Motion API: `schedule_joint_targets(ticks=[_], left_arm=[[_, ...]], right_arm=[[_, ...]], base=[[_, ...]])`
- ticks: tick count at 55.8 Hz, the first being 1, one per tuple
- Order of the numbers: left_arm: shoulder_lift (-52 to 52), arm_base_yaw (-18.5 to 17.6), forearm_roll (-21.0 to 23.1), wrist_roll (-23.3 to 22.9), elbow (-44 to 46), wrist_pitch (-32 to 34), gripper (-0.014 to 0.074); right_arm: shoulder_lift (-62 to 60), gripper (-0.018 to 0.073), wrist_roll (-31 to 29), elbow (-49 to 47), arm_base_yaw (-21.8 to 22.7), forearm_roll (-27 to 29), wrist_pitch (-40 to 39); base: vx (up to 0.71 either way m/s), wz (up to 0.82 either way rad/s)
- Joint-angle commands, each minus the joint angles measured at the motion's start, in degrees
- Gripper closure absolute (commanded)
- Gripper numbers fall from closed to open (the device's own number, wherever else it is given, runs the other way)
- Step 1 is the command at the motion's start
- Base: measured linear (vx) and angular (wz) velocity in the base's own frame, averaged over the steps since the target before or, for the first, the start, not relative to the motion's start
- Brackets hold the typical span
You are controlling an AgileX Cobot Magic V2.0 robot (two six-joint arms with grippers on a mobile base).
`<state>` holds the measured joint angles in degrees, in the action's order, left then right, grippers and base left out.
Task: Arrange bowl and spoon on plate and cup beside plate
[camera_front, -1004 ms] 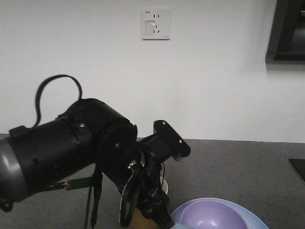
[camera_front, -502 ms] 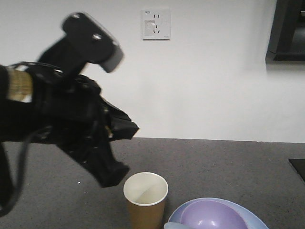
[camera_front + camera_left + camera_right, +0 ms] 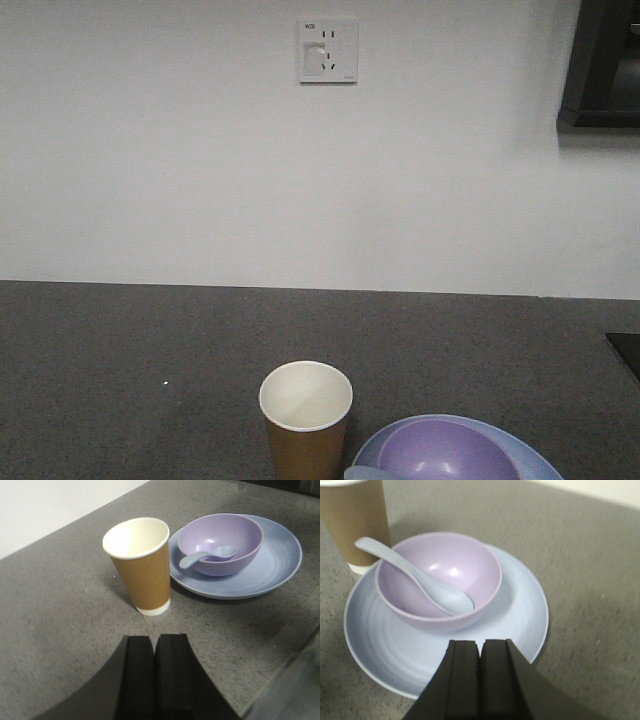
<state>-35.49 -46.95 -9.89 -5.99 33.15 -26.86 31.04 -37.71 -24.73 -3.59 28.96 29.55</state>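
Note:
The brown paper cup (image 3: 140, 565) stands upright on the dark grey table, just left of the light-blue plate (image 3: 270, 572). On the plate sits the lavender bowl (image 3: 220, 540), and the pale spoon (image 3: 205, 556) lies in it with its handle over the rim toward the cup. In the front view the cup (image 3: 306, 420), bowl (image 3: 445, 450) and plate (image 3: 535, 460) show at the bottom edge. My left gripper (image 3: 154, 639) is shut and empty, a short way in front of the cup. My right gripper (image 3: 480, 642) is shut and empty above the plate's (image 3: 520, 615) near rim, with bowl (image 3: 437, 580), spoon (image 3: 420, 580) and cup (image 3: 355, 525) beyond.
A white wall with a power socket (image 3: 328, 50) rises behind the table. A dark object (image 3: 600, 65) hangs at the upper right, and a black edge (image 3: 625, 350) shows at the table's right side.
The left arm, which filled the front view around the cup a second ago, lifted away to the left and is now out of that view. The cup stays standing beside the plate.

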Motion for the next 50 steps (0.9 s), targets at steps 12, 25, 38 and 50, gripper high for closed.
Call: schedule_joint_targets(ticks=[12,25,38,50], left_arm=[[8.5,-0.1,-0.1,-5.1,-4.1,4.9,0.06],[8.5,-0.1,0.2,-5.1,-4.1,4.9,0.06],[8.5,-0.1,0.2,-5.1,-4.1,4.9,0.06],[8.5,-0.1,0.0,-5.0,-4.3,5.2,0.06]], right_arm=[[-7.9,0.0568,-5.4,-1.7,0.0,6.0,-6.1],[-8.1,0.0568,-5.4,-1.7,0.0,6.0,-6.0],[-8.1,0.0568,-5.4,-1.7,0.0,6.0,-6.0],[-8.1,0.0568,-5.4,-1.7,0.0,6.0,-6.0]], base=[[0.0,0.0],[0.0,0.0],[0.0,0.0],[0.0,0.0]])
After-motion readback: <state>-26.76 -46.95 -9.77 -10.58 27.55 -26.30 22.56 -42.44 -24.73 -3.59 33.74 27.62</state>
